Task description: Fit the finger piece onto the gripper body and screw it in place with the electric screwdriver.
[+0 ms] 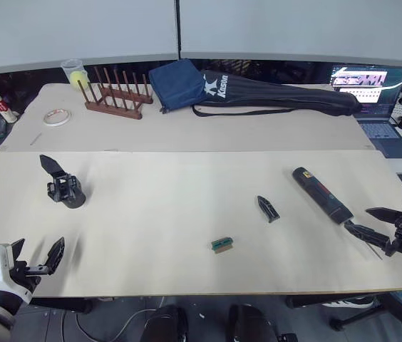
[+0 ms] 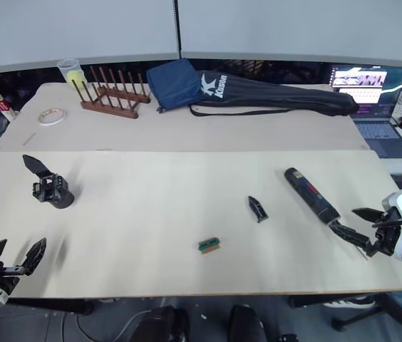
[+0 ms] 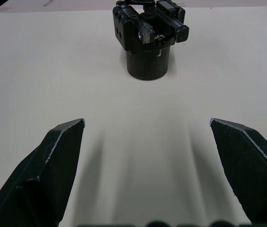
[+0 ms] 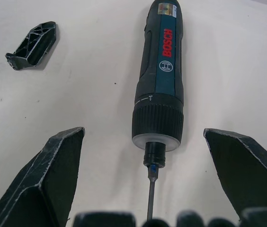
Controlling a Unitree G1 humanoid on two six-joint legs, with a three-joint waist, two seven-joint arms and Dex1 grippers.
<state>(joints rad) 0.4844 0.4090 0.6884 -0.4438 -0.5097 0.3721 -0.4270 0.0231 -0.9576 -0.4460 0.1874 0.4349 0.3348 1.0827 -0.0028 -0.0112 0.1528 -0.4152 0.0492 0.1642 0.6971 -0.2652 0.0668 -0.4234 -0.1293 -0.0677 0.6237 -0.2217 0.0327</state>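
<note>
I had both jaws open, right gripper (image 1: 380,226) straddling the heavy, rigid screwdriver (image 1: 321,194); I'd grab mid-barrel.

Matt black plastic electric screwdriver (image 4: 161,75)

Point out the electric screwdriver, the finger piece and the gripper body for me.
electric screwdriver (image 4: 162,71): right wrist view, on its handle.
finger piece (image 1: 267,208): left eye view, on its middle.
gripper body (image 3: 147,61): left wrist view, on its round base.
</note>
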